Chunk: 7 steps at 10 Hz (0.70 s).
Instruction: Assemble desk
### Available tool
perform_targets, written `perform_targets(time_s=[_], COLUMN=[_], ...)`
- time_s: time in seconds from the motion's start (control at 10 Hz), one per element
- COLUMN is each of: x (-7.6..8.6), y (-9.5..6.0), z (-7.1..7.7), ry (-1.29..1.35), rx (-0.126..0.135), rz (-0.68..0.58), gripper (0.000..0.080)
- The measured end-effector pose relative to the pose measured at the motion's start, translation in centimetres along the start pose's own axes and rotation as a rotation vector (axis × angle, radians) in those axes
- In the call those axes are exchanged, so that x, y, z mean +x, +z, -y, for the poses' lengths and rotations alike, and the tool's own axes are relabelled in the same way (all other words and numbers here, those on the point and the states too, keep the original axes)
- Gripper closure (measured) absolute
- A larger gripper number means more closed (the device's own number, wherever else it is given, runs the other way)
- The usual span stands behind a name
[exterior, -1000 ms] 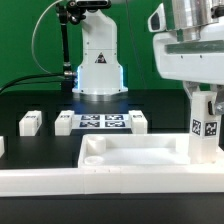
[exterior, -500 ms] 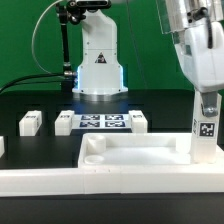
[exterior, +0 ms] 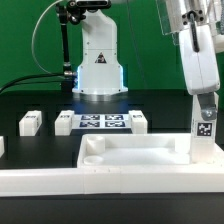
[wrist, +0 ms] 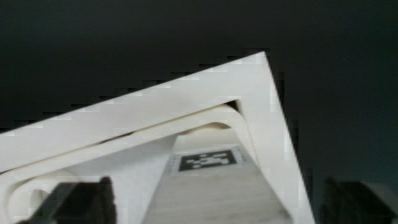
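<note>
The white rimmed desk panel [exterior: 120,165] lies at the front of the table. A short square white leg [exterior: 205,135] with a black-and-white tag stands upright in the panel's corner socket at the exterior view's right. My gripper [exterior: 205,106] comes down from above and is opening at the top of this leg. In the wrist view the leg [wrist: 210,162] runs down between my dark fingers [wrist: 80,200] into the panel's corner [wrist: 253,90]; my gripper [wrist: 214,208] opens around it.
Loose white legs lie behind the panel [exterior: 30,122], [exterior: 64,122], [exterior: 138,120], and one at the left edge [exterior: 2,146]. The marker board [exterior: 101,122] lies between them. The robot base [exterior: 97,62] stands at the back.
My gripper has turned about the vertical axis with the leg in it. The leg showed two tagged faces before and shows one now.
</note>
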<state>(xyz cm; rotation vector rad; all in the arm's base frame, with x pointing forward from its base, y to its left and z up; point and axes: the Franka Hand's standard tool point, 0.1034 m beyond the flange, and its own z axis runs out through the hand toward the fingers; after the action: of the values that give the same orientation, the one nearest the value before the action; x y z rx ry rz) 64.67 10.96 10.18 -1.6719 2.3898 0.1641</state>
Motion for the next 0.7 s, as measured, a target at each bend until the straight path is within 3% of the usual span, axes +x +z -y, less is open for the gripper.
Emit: perform_targets(time_s=[0.1,0.2,0.5,0.7], x=[0.0,-0.3,-1.6,-1.5], y=[0.0,-0.7,-4.2,-3.8], z=[0.0,0.1,0.5,0.4], ry=[-0.004,-0.053,-0.097,-0.099], rx=[0.0,0.001,0.041,0.036], rz=[0.0,0.005,0.036,0.033], gripper=[0.0169,0.0155,0.0151,0.0151])
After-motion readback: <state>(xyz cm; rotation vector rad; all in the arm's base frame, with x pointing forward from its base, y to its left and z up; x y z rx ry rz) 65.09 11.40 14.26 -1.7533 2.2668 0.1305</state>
